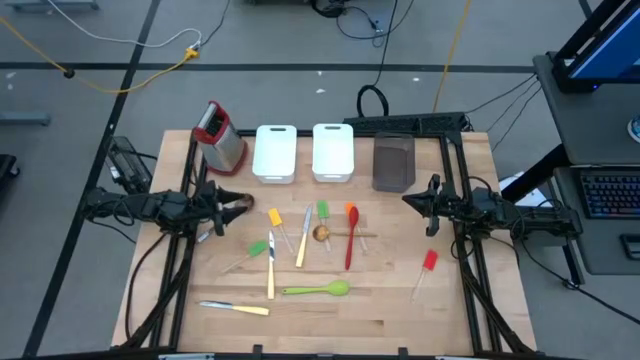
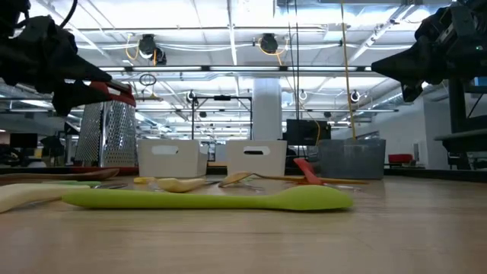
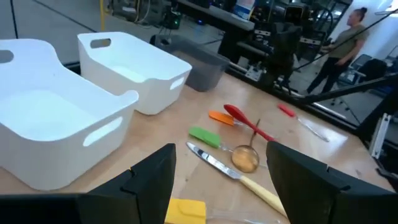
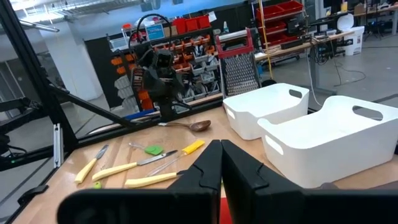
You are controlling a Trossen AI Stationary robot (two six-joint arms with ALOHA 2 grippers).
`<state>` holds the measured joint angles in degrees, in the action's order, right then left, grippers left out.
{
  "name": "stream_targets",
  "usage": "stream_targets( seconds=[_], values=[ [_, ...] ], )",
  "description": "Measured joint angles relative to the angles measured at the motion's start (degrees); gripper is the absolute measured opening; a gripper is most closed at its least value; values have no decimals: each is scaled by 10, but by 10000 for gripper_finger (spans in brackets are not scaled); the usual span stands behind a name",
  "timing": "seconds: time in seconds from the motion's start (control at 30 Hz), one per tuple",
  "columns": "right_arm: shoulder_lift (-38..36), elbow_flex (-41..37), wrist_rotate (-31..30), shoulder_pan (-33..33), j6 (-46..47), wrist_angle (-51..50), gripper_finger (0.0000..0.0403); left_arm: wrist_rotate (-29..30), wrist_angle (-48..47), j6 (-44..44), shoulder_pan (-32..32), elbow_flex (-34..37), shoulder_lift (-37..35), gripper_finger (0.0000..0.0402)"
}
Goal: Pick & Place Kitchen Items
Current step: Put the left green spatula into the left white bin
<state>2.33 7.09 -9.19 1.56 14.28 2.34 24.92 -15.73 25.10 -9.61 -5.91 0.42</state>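
Hovering at table's left edge, my left gripper (image 1: 243, 207) spread, empty, near yellow spatula (image 1: 274, 216): light, stiff, slim; take mid-handle. My right gripper (image 1: 412, 199) clenched, empty.

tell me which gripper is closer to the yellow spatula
Left. The left gripper hangs open just beside the yellow spatula, on the table's left side. The right gripper hangs shut on the far side of the utensil cluster, near the dark bin.
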Motion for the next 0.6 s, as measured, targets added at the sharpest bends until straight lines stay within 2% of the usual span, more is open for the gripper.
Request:
stream_targets(
  seconds=[0.17, 0.33, 0.47, 0.6],
  values=[
    [0, 0, 0, 0, 0, 0, 4, 15, 92, -16, 1, 0, 1, 255],
    [0, 0, 0, 0, 0, 0, 4, -41, 223, -42, -7, -1, 34, 255],
    [0, 0, -2, 0, -3, 0, 4, -53, 240, -46, -20, -24, 109, 255],
    [0, 0, -2, 0, -4, 0, 4, -54, 215, -30, -34, -85, 227, 255]
  ],
)
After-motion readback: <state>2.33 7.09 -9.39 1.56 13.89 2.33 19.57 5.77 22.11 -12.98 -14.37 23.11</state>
